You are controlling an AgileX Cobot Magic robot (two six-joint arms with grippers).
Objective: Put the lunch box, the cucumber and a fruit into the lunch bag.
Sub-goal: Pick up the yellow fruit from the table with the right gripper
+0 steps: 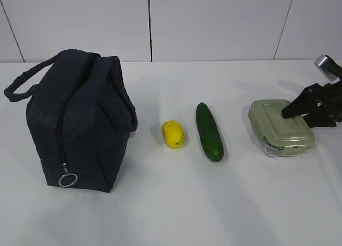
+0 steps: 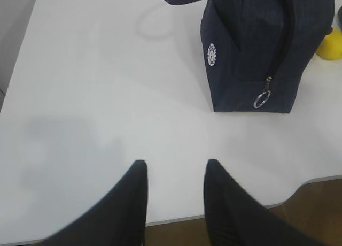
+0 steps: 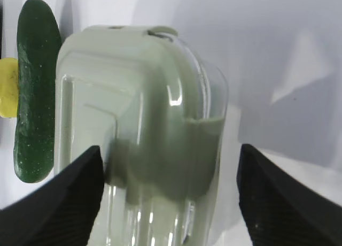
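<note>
Fingers of the right gripper spread wide, straddling the lunch box, contact unclear; left gripper parted, empty.

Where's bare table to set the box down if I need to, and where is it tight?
Bare table runs all along the front of the row. There is also a wide gap between the cucumber and the box. Tight spots: the fruit sits close between the bag and the cucumber. The right gripper straddles the box.
</note>
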